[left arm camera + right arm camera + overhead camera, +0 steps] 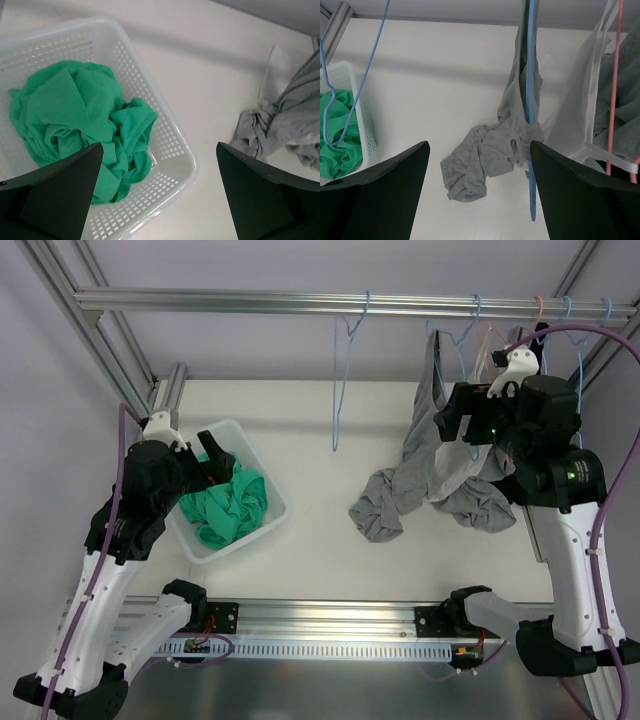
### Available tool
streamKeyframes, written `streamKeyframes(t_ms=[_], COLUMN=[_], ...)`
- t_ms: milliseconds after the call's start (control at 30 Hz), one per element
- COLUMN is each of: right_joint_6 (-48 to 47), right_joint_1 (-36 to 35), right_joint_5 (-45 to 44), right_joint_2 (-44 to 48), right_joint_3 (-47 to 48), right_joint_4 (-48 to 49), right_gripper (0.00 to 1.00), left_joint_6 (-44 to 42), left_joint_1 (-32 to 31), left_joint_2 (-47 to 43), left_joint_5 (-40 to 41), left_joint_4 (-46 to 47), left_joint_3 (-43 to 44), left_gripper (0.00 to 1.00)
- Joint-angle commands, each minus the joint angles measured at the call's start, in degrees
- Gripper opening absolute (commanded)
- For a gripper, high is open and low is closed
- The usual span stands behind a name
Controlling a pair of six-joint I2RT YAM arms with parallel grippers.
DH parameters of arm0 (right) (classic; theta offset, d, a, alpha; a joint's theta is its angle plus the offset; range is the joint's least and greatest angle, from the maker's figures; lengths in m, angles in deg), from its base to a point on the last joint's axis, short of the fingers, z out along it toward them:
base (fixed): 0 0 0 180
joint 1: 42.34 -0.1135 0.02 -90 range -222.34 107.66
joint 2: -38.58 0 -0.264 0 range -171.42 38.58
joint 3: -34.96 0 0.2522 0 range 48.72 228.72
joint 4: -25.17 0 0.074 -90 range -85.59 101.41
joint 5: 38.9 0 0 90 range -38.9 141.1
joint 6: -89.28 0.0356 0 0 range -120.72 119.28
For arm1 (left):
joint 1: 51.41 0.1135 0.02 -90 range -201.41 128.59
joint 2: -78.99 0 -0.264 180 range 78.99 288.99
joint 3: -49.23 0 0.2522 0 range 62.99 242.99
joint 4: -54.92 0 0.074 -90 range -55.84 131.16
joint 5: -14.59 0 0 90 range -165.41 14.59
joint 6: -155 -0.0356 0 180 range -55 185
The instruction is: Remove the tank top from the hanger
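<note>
Green garment [75, 115] heaped in white basket [167, 147]; left jaws, right jaws alike wide apart, empty

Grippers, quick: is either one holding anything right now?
Left gripper: open, empty, over the basket.
Right gripper: open, gripping nothing, facing the blue hanger and grey tank top.

Garment [225, 505] in basket [265, 472], left of tank top [400, 495].

Matt grey cloth tank top [440, 478], plastic basket [145, 80]
</note>
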Motion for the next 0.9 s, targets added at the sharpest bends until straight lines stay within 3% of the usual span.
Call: streamKeyframes(t_ms=[0, 167, 300, 367, 467, 500, 600, 733, 867], right_joint_6=[-2.6, -7.9, -8.7, -9.5, -10.2, -10.0, -8.4, -6.3, -5.3], right_joint_1=[0.3, 1.0, 2.3, 2.4, 2.4, 2.5, 2.4, 2.4, 2.4], right_joint_5=[-2.3, -7.2, -6.2, -5.4, -4.5, -4.5, -3.7, -0.9, 1.7], right_joint_2=[-0.7, -7.8, -14.0, -15.1, -16.5, -16.5, -15.2, -12.9, -10.9], right_joint_3=[5.5, 9.6, 11.1, 10.6, 10.8, 10.4, 8.2, 6.5, 6.7], right_joint_4=[1.2, 1.3, 2.7, 4.6, 5.8, 6.3, 8.8, 11.5, 12.9], right_gripper=[0.86, 0.79, 0.61, 0.6, 0.47, 0.3, 0.09, 0.01, 0.0], left_joint_6=[-3.8, -5.4, -5.7, -5.8, -5.8, -5.9, -5.7, -5.4, -5.0], left_joint_1=[0.1, 0.1, 0.1, 0.1, 0.1, 0.1, 0.0, 0.0, 0.0], left_joint_2=[0.7, 1.6, 1.4, 0.9, 0.4, 0.4, 0.3, 0.6, 0.9], left_joint_5=[-6.7, -12.0, -11.9, -12.5, -12.9, -13.1, -13.2, -14.4, -17.5], left_joint_4=[-2.6, -2.4, -2.3, -1.9, -1.7, -1.7, -1.3, -0.9, -0.4], left_joint_3=[-3.8, -5.8, -7.4, -7.7, -8.0, -8.2, -8.7, -8.1, -5.0], left_gripper=[0.99, 0.99, 0.99, 0.99, 0.99, 0.99, 0.99, 0.99, 0.99])
